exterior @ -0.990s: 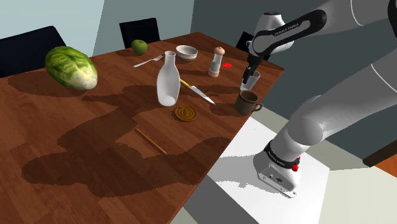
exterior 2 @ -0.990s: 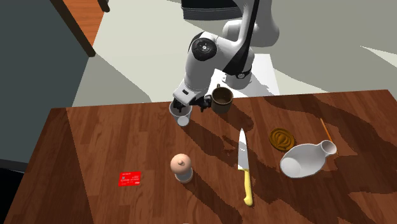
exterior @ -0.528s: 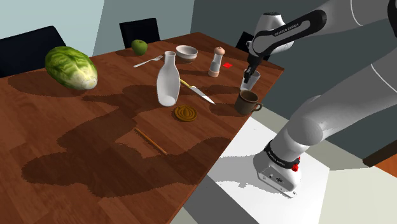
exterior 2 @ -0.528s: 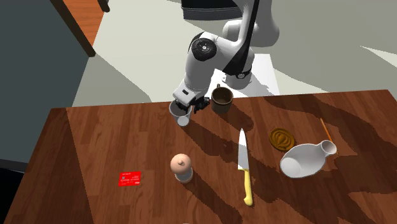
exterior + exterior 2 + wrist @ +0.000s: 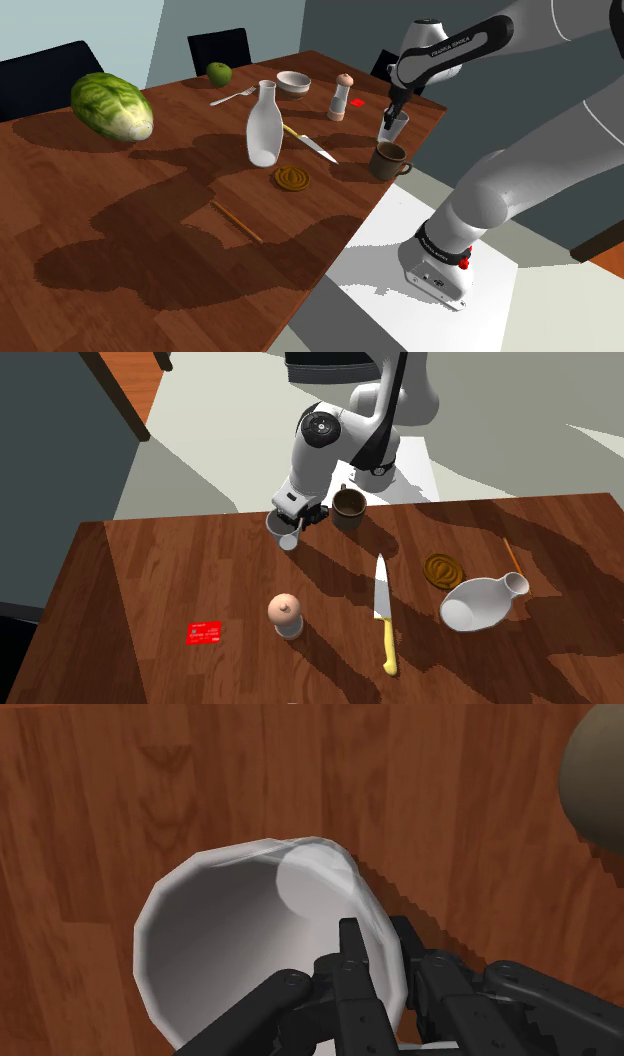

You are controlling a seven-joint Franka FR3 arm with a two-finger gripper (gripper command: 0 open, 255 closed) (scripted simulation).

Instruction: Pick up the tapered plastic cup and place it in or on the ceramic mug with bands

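Claw clamped on the wall of the pale tapered cup. Wrist view gives the grip itself: one black finger inside the rim, the other outside, wall pinched between. Part of the mug close by the cup there.

Shoulder view: claw down onto the cup from above. Cup upright, mouth up, just beside the brown mug and apart from it. Cannot tell whether the cup's base rests on the table. Mug near the table edge closest to the stand, handle turned toward the stand.

Writing: pale lettering along the black arm link above the claw, too small to read. Red card well beyond the cup from the mug, white marks on it, unreadable.

Second exterior view looks down from across the table: claw at the rim of the cup, on the side facing the mug.

Outward from the mug: coiled brown disc, yellow-handled knife, shaker, white carafe upright. Shoulder view adds, far from the mug: white bowl, fork, green apple, cabbage.
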